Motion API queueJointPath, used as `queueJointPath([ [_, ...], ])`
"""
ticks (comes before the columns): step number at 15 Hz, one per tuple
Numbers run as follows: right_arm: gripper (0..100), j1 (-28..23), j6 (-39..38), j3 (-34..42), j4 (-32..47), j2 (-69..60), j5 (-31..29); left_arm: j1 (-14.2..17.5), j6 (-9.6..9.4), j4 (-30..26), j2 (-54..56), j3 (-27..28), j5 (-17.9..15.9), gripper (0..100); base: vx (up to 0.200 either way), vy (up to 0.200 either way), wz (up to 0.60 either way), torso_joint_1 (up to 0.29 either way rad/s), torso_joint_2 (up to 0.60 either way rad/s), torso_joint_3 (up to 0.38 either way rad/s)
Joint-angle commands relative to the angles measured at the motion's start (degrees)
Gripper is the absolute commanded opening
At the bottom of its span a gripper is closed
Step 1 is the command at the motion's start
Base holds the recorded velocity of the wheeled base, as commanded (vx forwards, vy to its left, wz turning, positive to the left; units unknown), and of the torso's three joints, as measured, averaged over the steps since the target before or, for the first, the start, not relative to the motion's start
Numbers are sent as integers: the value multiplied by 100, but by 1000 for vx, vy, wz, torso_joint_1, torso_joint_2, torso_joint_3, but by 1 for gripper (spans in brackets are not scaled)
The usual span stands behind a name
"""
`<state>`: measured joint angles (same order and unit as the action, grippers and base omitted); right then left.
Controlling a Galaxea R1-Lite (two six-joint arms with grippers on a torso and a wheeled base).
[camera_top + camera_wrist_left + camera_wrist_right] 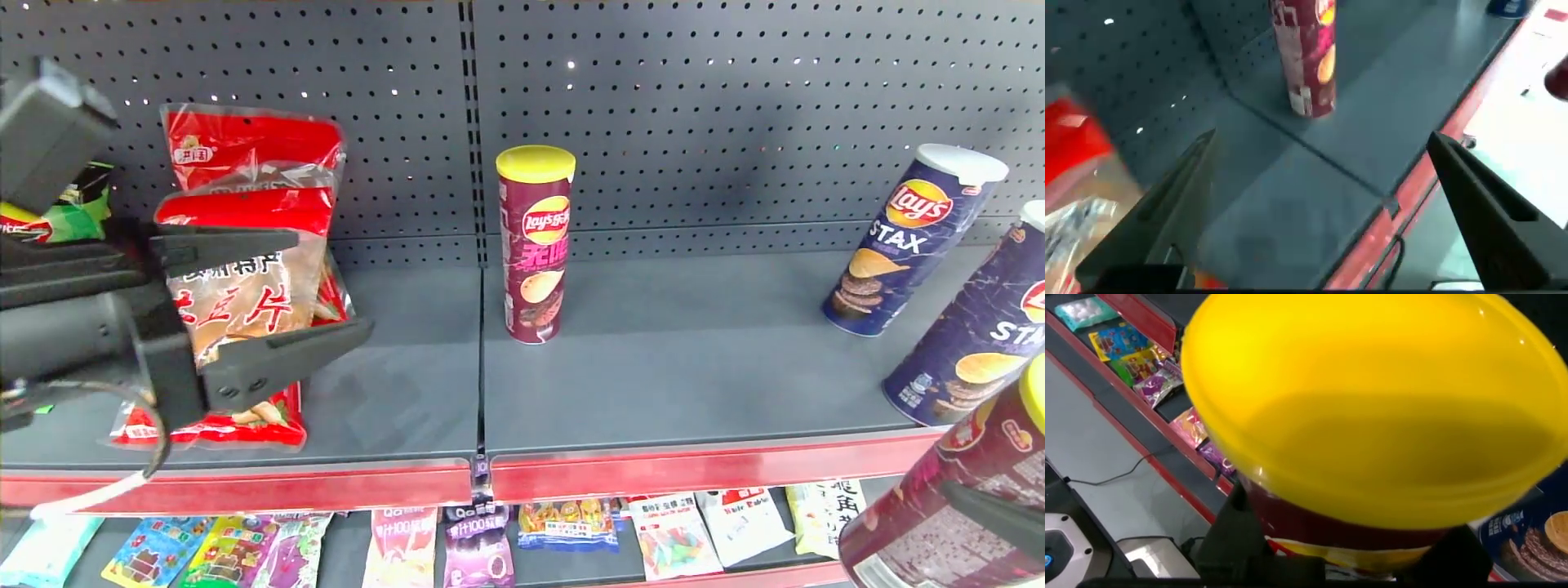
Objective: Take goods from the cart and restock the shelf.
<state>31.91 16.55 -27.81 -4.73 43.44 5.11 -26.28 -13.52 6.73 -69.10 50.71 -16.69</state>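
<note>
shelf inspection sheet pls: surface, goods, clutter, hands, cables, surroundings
surface: grey shelf board with red front strip, bare between the goods
job's things: red snack bags at left; standing maroon can upright mid-shelf; blue cans at right; held maroon can low at right
clutter: nothing seen
hands: left hand open in front of the red snack bags, holding nothing; right hand shut on the held maroon can
cables: pale cable hangs below the left hand
surroundings: perforated back panel; lower shelf with small packets

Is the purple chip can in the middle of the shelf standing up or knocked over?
Upright: the purple chip can stands on its base on the shelf, yellow lid on top.
</note>
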Motion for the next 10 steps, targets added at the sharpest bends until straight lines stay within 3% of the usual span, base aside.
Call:
queueJointPath([
  [1,0,-1,6,30,16,-72,-1,-114,42,39,-1036,659,-36,100,0,0,0,0,0,0],
  [10,0,8,-65,74,25,-125,34,-263,16,65,-2530,1986,-27,100,0,0,0,0,0,0],
])
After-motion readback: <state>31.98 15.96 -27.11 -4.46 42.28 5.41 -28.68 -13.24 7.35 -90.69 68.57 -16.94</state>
